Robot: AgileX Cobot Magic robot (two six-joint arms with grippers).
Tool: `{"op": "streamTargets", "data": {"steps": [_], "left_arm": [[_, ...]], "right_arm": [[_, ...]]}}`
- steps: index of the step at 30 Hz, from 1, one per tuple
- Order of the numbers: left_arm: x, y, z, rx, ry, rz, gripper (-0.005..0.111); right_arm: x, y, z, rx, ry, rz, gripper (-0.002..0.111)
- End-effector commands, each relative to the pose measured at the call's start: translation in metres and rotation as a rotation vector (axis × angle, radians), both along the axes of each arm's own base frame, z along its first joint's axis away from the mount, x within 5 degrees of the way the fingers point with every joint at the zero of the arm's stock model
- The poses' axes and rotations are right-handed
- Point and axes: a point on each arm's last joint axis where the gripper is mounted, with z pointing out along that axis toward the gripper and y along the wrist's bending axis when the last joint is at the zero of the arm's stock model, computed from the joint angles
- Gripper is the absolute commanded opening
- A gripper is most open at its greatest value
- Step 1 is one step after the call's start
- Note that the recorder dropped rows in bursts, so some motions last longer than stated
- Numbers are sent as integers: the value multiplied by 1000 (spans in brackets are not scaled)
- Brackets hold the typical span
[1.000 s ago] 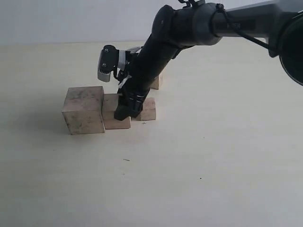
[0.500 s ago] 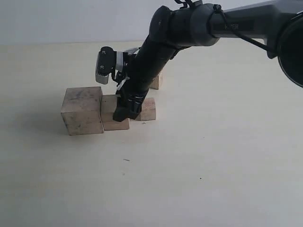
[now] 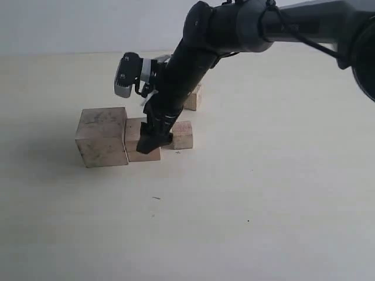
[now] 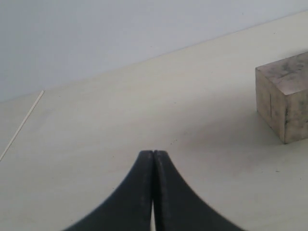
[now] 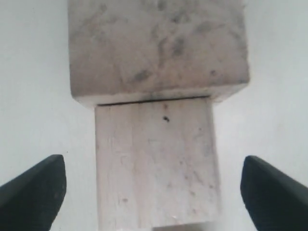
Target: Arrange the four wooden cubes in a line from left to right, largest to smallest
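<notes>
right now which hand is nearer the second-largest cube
Right. The right hand hangs over the second-largest cube, open and straddling it. The left hand, shut, sits well back, with only the largest cube in its view.

A broad, pale cream matte tabletop (image 3: pixel 263 205) is stretching back to a plain grey-white wall (image 3: pixel 70 23), and soft, even light is falling across both.

From my end this looks like a robotics lab, set up as a test bench. I see a plain cream table (image 3: pixel 263 222) running back to a blank pale wall (image 3: pixel 70 23). A black jointed robot arm (image 3: pixel 234 26) reaches over the table, with cabling strapped along it. Plain wooden cubes (image 3: pixel 102 137) sit on the surface.
</notes>
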Motion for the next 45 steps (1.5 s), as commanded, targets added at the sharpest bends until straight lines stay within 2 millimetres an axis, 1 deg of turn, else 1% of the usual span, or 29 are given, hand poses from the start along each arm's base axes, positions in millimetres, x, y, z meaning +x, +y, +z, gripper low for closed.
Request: {"op": "streamTargets", "data": {"steps": [1, 4, 7, 9, 11, 13, 15, 17, 19, 24, 26, 29, 33, 37, 43, 45], "left_arm": [[0, 0, 1, -4, -18, -6, 0], [0, 0, 1, -4, -18, -6, 0], [0, 0, 1, -2, -18, -6, 0], [0, 0, 1, -2, -18, -6, 0], [0, 0, 1, -2, -18, -6, 0], [0, 0, 1, -2, -18, -6, 0], [0, 0, 1, -2, -18, -6, 0], [0, 0, 1, -2, -18, -6, 0], [0, 0, 1, -2, -18, -6, 0], [0, 0, 1, -2, -18, -6, 0], [0, 0, 1, -2, -18, -6, 0], [0, 0, 1, -2, -18, -6, 0], [0, 0, 1, -2, -18, -6, 0], [0, 0, 1, -2, -18, -6, 0], [0, 0, 1, -2, -18, -6, 0], [0, 0, 1, -2, -18, -6, 0]], "right_arm": [[-2, -6, 41, 23, -63, -47, 92], [2, -13, 60, 2, -126, -147, 92], [13, -22, 70, -56, -226, -290, 92], [20, -28, 71, -88, -272, -413, 89], [27, -33, 71, -102, -304, -524, 85], [32, -33, 67, -81, -276, -633, 78], [33, -30, 60, -55, -237, -673, 69], [35, -27, 50, -56, -229, -673, 63], [37, -25, 37, -70, -221, -671, 59], [40, -23, 8, -112, -197, -665, 59], [40, -22, -1, -124, -182, -665, 59], [39, -21, -10, -134, -158, -671, 59], [38, -23, -14, -168, -141, -666, 59], [32, -28, -17, -258, -111, -622, 59], [15, -44, -19, -484, 7, -569, 59], [9, -50, -13, -546, 37, -539, 59]]}}
